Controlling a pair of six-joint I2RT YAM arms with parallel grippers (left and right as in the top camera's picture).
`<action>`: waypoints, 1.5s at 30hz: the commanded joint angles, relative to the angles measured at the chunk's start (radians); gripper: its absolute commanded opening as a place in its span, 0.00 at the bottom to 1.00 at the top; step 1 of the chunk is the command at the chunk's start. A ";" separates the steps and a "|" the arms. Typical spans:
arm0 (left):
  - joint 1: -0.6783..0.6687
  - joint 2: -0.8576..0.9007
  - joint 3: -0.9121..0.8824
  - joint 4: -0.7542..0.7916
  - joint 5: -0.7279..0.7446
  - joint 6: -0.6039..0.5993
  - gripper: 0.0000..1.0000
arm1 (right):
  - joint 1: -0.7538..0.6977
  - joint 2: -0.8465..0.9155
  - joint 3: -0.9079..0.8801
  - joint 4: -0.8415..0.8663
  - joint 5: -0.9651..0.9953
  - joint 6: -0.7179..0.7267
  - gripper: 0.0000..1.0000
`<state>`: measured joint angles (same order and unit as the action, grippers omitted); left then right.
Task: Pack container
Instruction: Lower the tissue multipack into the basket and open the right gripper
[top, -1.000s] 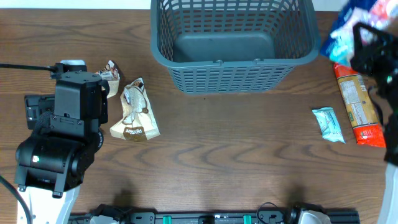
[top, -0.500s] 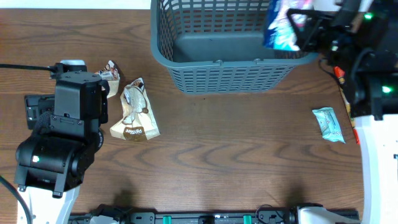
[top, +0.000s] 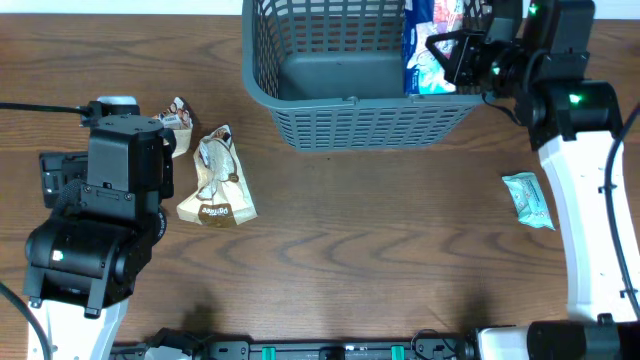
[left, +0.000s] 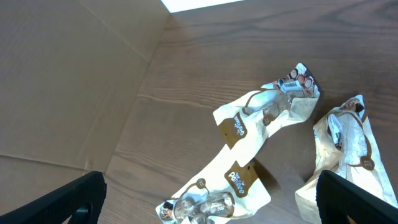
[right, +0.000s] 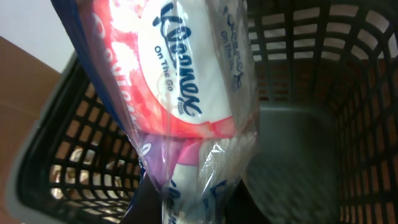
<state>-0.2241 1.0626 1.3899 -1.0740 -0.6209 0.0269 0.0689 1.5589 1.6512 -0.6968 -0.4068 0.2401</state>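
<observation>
Right tool (top: 452, 52) with tissues (top: 424, 45) over container (top: 360, 126)

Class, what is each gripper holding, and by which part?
The right gripper holds a tissue pack by one end, above the basket. The left gripper, open, holds nothing.

Overhead looks straight down; wrist cameras sit close, the right apparently sharing the container (top: 340, 125).

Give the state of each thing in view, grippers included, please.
container: upright, visible floor bare.
right gripper: shut on the tissue pack.
tissue pack: held, hanging over the container's right end.
left gripper: open, holding nothing, above the cream snack packets.
cream snack packets: lying on the table.
blue packet: lying flat on the table, untouched.
</observation>
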 joint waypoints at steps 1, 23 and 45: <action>0.006 0.001 0.015 -0.003 -0.016 -0.005 0.99 | 0.011 0.008 0.024 0.010 -0.009 -0.044 0.02; 0.006 0.001 0.015 -0.003 -0.016 -0.005 0.99 | 0.011 0.132 0.024 -0.053 0.090 -0.092 0.16; 0.006 0.001 0.015 -0.003 -0.016 -0.005 0.98 | 0.002 0.132 0.312 -0.275 0.315 -0.126 0.84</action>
<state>-0.2241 1.0626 1.3899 -1.0740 -0.6209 0.0269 0.0696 1.7081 1.8378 -0.9413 -0.2104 0.1444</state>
